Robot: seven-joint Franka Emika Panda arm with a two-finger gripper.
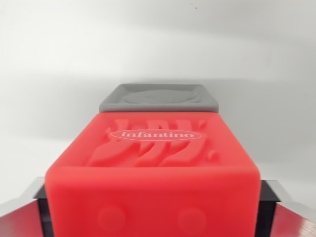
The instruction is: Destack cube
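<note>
We look down the wrist view and find a red cube (pixel 153 177) filling most of the lower frame. Its top face carries raised wavy relief and a white oval with the word "infantino" printed inside. On the face turned toward us, two faint round bumps sit side by side near the bottom edge.

Our pincer (pixel 153 210) stands on either side of this red cube. One finger (pixel 43 212) shows as a dark strip with a pale outer edge at the wrist view's left, and the other finger (pixel 266 207) shows the same way at the wrist view's right. Both dark inner faces lie right against the red cube's sides with no gap that we can see, so we read the pincer as closed on the red cube, its jaws set as far apart as the cube is wide.

Beyond the red cube's far edge we see a grey cube (pixel 159 98). Only its top shows: a square face with a raised rim and a shallow round hollow in the middle. Its near edge meets the red cube's far edge in the picture; we cannot tell whether the two touch or whether the red one is lifted clear of it.

Around them the white desk (pixel 54 74) spreads pale and out of focus.
</note>
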